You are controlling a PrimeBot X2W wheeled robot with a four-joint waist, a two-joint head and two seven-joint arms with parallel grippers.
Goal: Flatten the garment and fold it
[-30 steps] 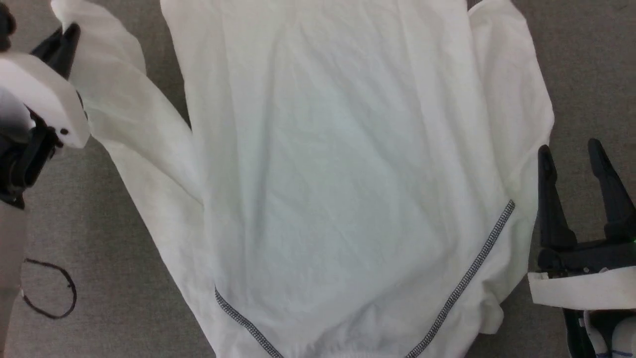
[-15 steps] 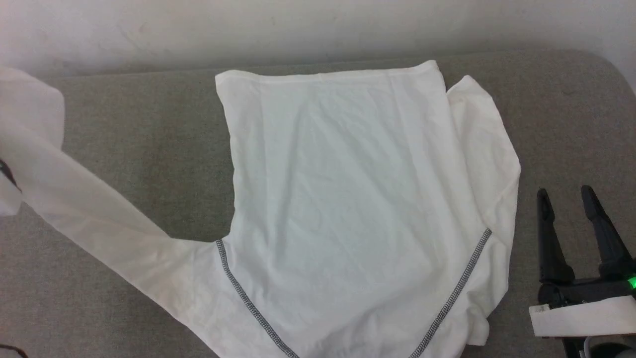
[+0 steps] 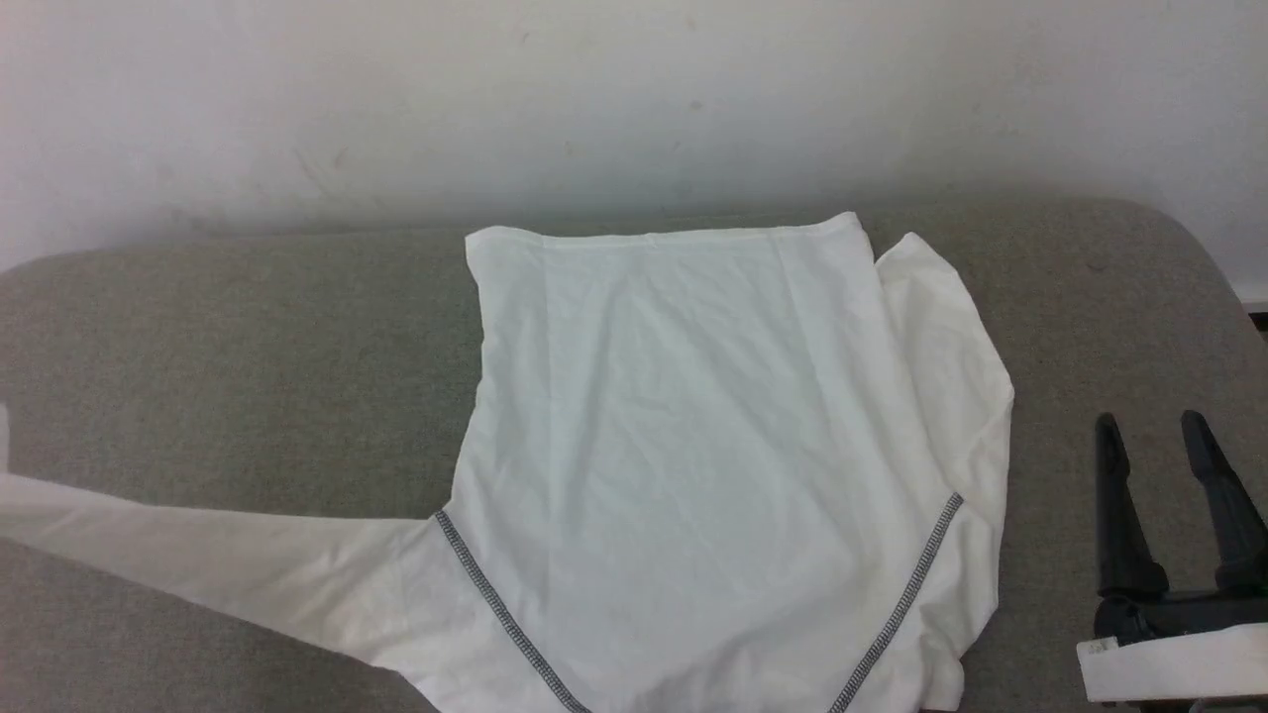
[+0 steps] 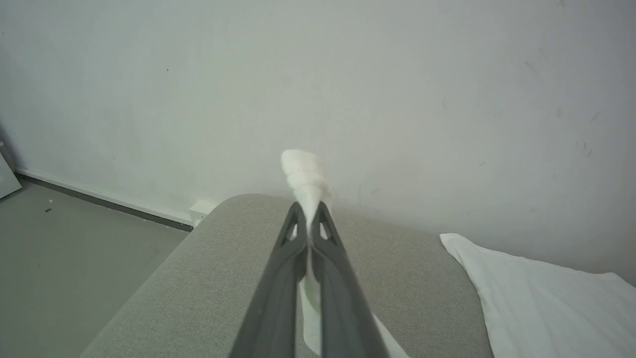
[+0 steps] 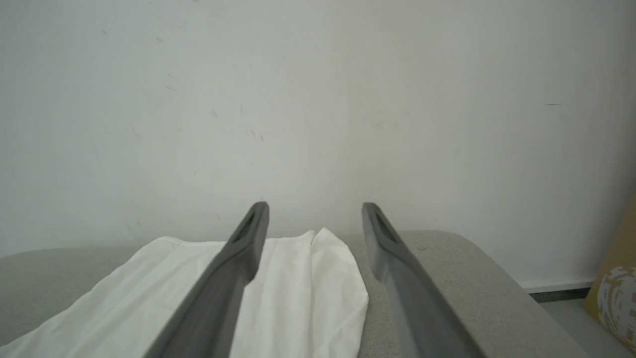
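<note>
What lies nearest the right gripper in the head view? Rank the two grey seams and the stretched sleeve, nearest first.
From the right gripper:
1. right-side seam, on the garment edge beside that gripper.
2. left-side seam, across the body.
3. stretched sleeve, far left.

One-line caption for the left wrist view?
Left gripper shut on the bunched sleeve end of the white shirt, above a grey padded surface.

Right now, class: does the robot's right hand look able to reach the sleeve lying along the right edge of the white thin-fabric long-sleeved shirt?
Probably yes. The open, empty right hand sits beside the shirt's right sleeve, with just bare grey padded surface between them.
</note>
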